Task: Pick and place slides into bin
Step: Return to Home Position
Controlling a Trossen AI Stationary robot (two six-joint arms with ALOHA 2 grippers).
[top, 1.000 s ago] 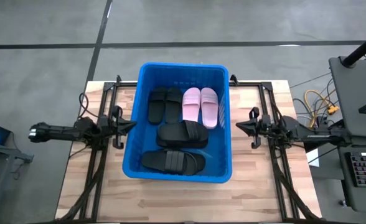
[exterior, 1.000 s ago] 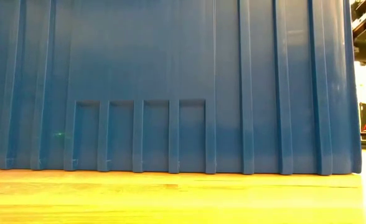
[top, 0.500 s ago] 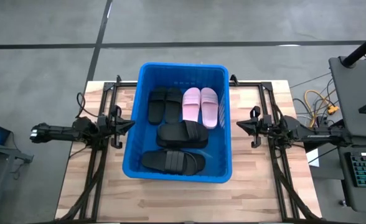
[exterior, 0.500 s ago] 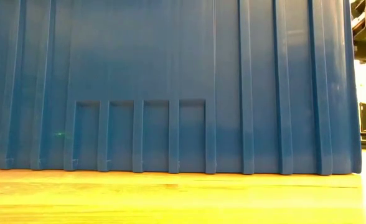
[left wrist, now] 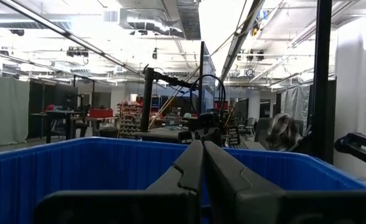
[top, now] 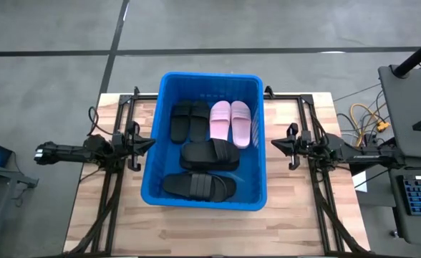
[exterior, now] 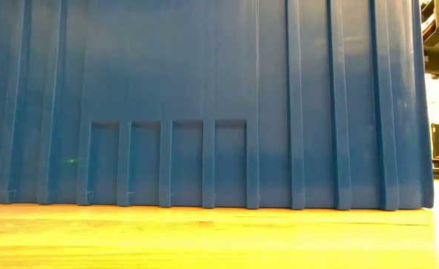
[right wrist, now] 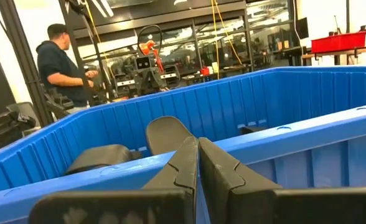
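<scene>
The blue bin (top: pixel 256 136) stands on the wooden table's middle; its near wall (exterior: pixel 204 97) fills the low view. Inside it lie several black slides (top: pixel 198 186) and two pale pink slides (top: pixel 230 122) side by side at the far right. My left gripper (top: pixel 152 143) is shut and empty just outside the bin's left wall; its shut fingers (left wrist: pixel 201 163) point at the bin. My right gripper (top: pixel 273 145) is shut and empty just outside the bin's right wall; its fingers (right wrist: pixel 197 157) also point at the bin.
Bare wooden table top (top: pixel 196 229) lies near the front edge and beside the bin. A person (right wrist: pixel 61 68) stands in the room beyond the table. A desk with a keyboard (top: pixel 418 193) stands off the table's right side.
</scene>
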